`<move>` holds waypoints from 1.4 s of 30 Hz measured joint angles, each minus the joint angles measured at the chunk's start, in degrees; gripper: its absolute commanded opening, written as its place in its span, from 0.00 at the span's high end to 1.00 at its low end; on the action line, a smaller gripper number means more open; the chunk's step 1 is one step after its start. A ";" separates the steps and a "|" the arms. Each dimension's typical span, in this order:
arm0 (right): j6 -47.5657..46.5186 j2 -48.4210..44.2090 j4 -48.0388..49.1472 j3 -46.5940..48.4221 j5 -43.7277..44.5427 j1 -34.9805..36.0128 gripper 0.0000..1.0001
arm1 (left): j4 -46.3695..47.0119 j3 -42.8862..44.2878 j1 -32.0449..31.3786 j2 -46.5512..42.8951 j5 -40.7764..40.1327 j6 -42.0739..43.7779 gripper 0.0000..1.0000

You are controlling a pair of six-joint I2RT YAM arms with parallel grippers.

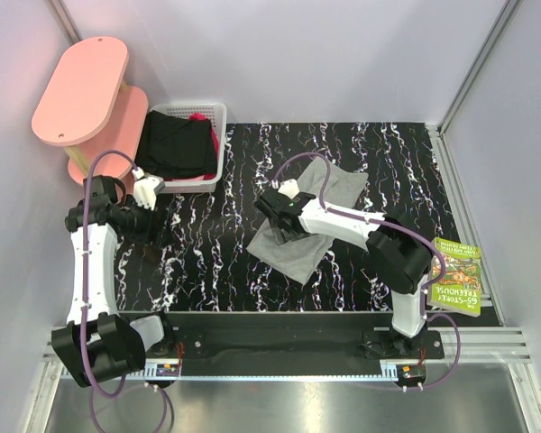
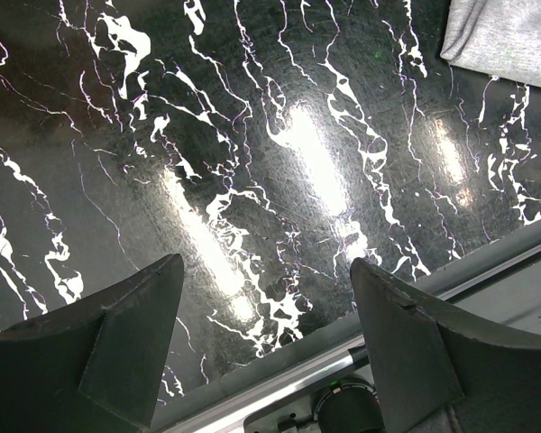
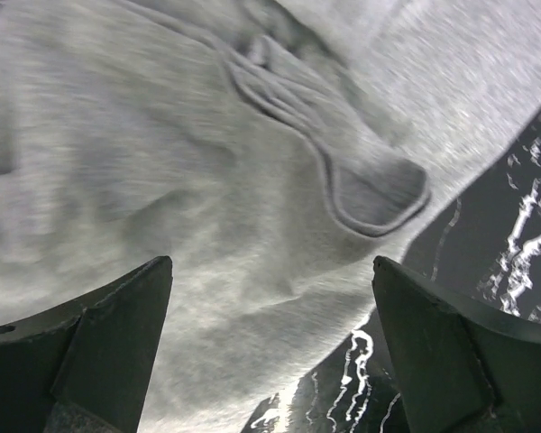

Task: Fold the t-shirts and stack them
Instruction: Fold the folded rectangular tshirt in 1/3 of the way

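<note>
Pale lavender walls [image 1: 343,54] enclose a black, white-veined desk [image 1: 406,180] — a pink two-tier side table [image 1: 79,86] stands at the upper left.

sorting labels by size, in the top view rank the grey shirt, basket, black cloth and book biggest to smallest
1. grey shirt, though partly hidden
2. basket
3. black cloth, inside the basket
4. book
</note>
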 measured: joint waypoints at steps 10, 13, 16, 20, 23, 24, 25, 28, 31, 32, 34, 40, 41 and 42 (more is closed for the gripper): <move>5.64 0.81 -3.82 -3.65 2.69 -5.60 0.00 | 0.00 0.00 0.00 -0.02 -0.81 0.04 0.20; 5.99 0.81 -3.80 -4.22 0.04 -10.56 0.00 | 0.00 0.00 0.00 -0.09 -1.01 0.04 0.20; 5.77 0.79 -3.76 -3.74 -2.64 -14.64 0.00 | 0.00 -0.02 0.00 -0.37 -1.27 0.04 0.20; 4.42 0.74 -3.91 -0.85 -9.77 -15.96 0.00 | 0.02 -0.24 0.00 -1.01 -1.53 0.28 0.20; 3.50 -0.52 -2.93 1.07 -19.37 -15.58 0.00 | 0.00 -0.57 0.00 -1.53 -1.97 0.42 0.20; 3.45 -1.55 -2.27 1.60 -23.74 -15.45 0.00 | -0.04 -0.63 0.00 -1.68 -2.12 0.44 0.20; 3.48 -2.40 -1.88 1.95 -26.58 -15.39 0.00 | -0.02 -0.68 0.00 -1.79 -2.21 0.46 0.20; 3.91 -5.92 -0.28 3.43 -35.21 -15.30 0.00 | -0.02 -0.74 0.00 -2.12 -2.43 0.50 0.20; 4.46 -8.04 1.64 4.59 -39.98 -15.63 0.00 | -0.02 -1.11 0.00 -2.64 -2.64 0.52 0.20; 4.70 -8.24 2.25 4.59 -41.03 -15.87 0.00 | -0.02 -1.16 0.00 -2.80 -2.75 0.57 0.20; 5.20 -8.13 4.22 3.61 -42.93 -16.94 0.00 | -0.02 -1.22 0.00 -3.17 -2.95 0.74 0.20; 7.08 -4.17 11.91 -4.17 -47.95 -23.76 0.00 | -0.07 -1.36 0.00 -4.48 -3.67 1.36 0.20; 7.45 -2.58 13.40 -5.42 -49.24 -25.27 0.00 | -0.07 -1.36 0.00 -4.48 -3.72 1.40 0.19; 7.82 -0.79 14.84 -6.29 -50.73 -26.67 0.00 | -0.09 -1.36 0.00 -4.48 -3.76 1.40 0.20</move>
